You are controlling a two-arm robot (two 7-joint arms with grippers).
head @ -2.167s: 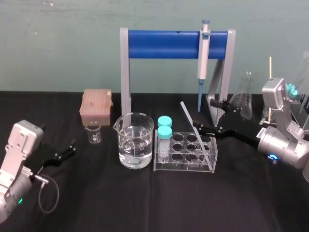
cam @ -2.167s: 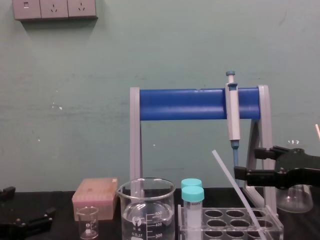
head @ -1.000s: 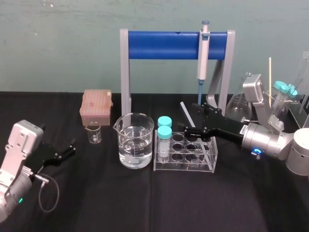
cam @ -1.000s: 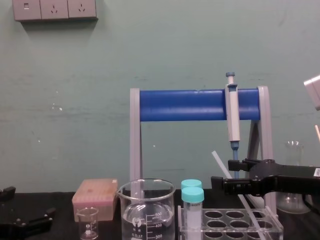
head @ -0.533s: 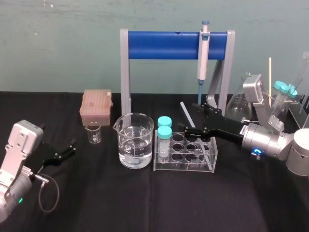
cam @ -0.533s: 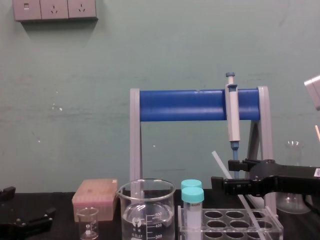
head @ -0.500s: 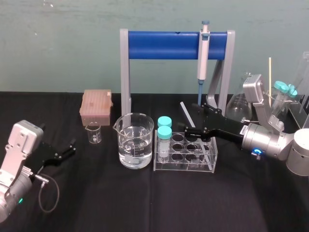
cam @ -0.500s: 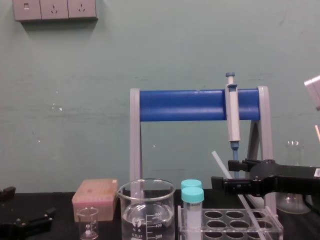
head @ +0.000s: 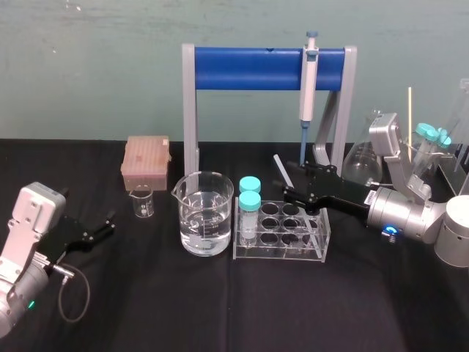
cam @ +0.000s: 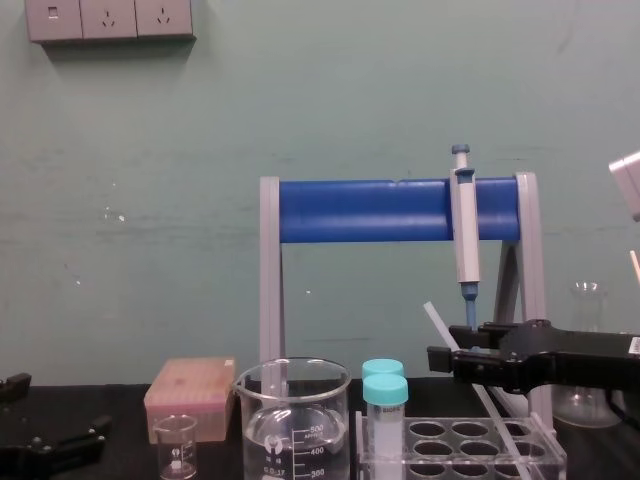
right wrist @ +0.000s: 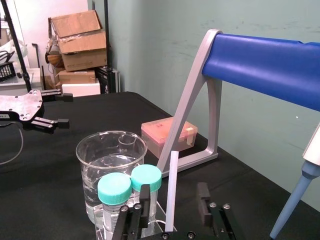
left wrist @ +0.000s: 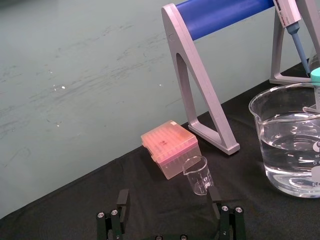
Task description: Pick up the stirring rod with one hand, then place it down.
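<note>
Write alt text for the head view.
The right hand straddles, fingers closing, a stirring rod leaning in a clear tube rack. A beaker of water stands beside the rack, a pipette hangs on the blue stand behind, and the left hand is parked far left.

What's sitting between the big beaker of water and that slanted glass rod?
Two teal-capped tubes, standing in the clear rack, sit between the beaker and the stirring rod; the head view shows it.
</note>
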